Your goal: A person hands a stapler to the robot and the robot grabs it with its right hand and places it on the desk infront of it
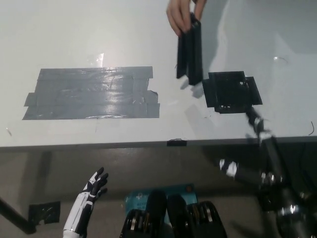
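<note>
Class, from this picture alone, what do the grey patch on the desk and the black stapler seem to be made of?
Grey patch: likely overlapping strips of duct tape, glossy, showing wrinkles and glare. Black stapler, held by a person's hand: matte; plastic or painted metal, unclear.

The bench (74,39) is plain pale grey-white. A broad patch of dark grey tape (91,93) (glossy, streaked with pale glare) lies on it, and a black square patch (232,91) too. The stapler (190,49) is solid black. The left hand (94,186) is white with black fingers.
</note>
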You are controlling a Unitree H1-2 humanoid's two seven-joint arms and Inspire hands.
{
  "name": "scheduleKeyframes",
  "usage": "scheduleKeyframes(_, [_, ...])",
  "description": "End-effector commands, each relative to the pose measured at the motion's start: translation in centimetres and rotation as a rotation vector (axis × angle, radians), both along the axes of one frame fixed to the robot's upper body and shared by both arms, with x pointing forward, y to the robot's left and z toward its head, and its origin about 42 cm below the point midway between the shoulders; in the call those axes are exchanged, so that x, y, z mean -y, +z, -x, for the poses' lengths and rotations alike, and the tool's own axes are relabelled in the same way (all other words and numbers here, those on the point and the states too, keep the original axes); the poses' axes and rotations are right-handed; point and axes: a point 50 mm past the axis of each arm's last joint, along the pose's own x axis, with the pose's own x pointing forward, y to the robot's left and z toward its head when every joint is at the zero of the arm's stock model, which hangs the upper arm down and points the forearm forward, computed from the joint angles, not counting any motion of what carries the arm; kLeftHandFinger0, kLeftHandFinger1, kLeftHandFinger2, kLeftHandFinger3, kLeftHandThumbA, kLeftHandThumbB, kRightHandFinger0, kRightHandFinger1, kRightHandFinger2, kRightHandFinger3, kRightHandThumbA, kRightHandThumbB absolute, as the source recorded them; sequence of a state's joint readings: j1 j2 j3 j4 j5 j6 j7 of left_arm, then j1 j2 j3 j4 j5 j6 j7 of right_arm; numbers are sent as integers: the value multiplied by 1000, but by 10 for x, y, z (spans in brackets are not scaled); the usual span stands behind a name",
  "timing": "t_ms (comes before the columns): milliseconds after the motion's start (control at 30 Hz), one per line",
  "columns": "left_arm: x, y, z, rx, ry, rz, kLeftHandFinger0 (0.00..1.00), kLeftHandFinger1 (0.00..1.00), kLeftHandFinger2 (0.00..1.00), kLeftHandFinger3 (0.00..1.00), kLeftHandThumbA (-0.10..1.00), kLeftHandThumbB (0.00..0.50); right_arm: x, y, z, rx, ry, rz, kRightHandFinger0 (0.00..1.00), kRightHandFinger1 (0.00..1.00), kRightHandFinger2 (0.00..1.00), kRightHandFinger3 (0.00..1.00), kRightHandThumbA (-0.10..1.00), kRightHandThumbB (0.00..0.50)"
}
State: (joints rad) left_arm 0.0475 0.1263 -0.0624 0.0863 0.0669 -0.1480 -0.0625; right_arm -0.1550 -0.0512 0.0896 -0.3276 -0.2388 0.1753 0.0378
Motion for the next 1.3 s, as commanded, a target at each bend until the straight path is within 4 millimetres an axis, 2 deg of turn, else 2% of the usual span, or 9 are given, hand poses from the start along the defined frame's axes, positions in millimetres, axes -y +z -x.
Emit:
scheduleKeyframes(0, [-2,9,-5,59,-23,-22,953,1000,1000,1000,1000,407,-4,16,-28,-18,-6,-19,1000,1000,1000,1000,1000,273])
scheduleKeyframes(267, [-1,12,-8,64,-28,-27,948,1000,1000,1000,998,406,-18,23,-93,-80,-38,33,1000,1000,1000,1000,1000,328])
scheduleKeyframes(367, [-1,13,-8,65,-26,-20,939,1000,1000,1000,990,413,-26,30,-114,-108,-49,51,1000,1000,1000,1000,1000,394])
scheduleKeyframes(667, [-3,14,-10,64,-22,-23,907,996,998,1000,988,429,-44,43,-170,-159,-70,47,1000,1000,1000,1000,1000,385])
scheduleKeyframes(1100, [-4,16,-10,61,-27,-64,857,943,945,1000,903,415,-67,73,-196,-186,-57,56,1000,1000,1000,1000,1000,394])
scheduleKeyframes(1167, [-4,15,-10,61,-26,-65,864,944,946,1000,901,414,-68,73,-199,-205,-60,48,1000,1000,1000,1000,907,393])
scheduleKeyframes(1200, [-4,15,-10,61,-28,-54,860,942,951,1000,886,410,-68,70,-202,-226,-74,34,983,887,921,1000,589,299])
scheduleKeyframes(1233, [-4,15,-10,59,-30,-52,860,943,953,1000,885,410,-68,67,-204,-237,-90,30,709,739,873,1000,509,314])
scheduleKeyframes(1267, [-3,15,-8,52,-31,-56,860,943,954,1000,888,416,-66,60,-205,-258,-130,21,196,287,467,673,205,292])
